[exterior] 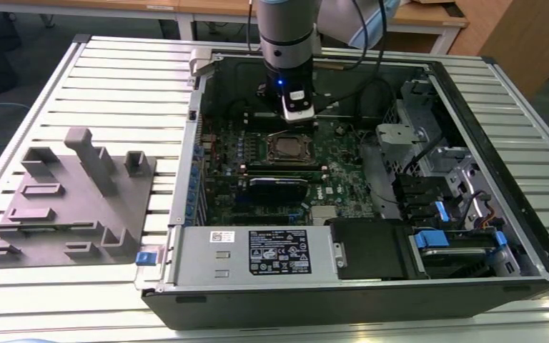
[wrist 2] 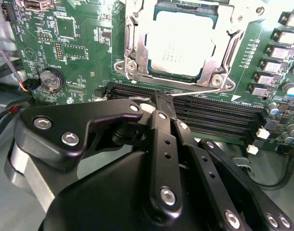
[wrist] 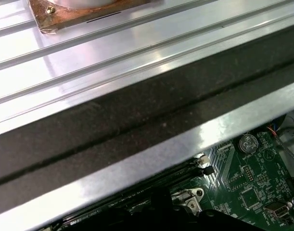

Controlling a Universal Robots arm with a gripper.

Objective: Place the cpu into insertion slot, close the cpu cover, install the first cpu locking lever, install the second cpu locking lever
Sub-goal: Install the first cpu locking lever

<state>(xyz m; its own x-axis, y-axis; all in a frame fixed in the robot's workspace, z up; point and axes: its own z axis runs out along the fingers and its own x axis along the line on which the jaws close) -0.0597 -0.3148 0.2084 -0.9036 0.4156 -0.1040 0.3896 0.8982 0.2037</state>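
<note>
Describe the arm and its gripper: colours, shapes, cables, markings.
The arm is a silver-grey cylinder with a pale blue joint cap, a black wrist band with a blue light, and a white block below. A dark cable runs beside it. The gripper is matte black: flat link bars with silver screw heads and small holes.

Cropped by the picture's edge in the second wrist view: far side of the cpu cover (wrist 2: 137,48). Partly hidden behind the gripper (wrist 2: 159,96): memory slots (wrist 2: 214,115).
</note>
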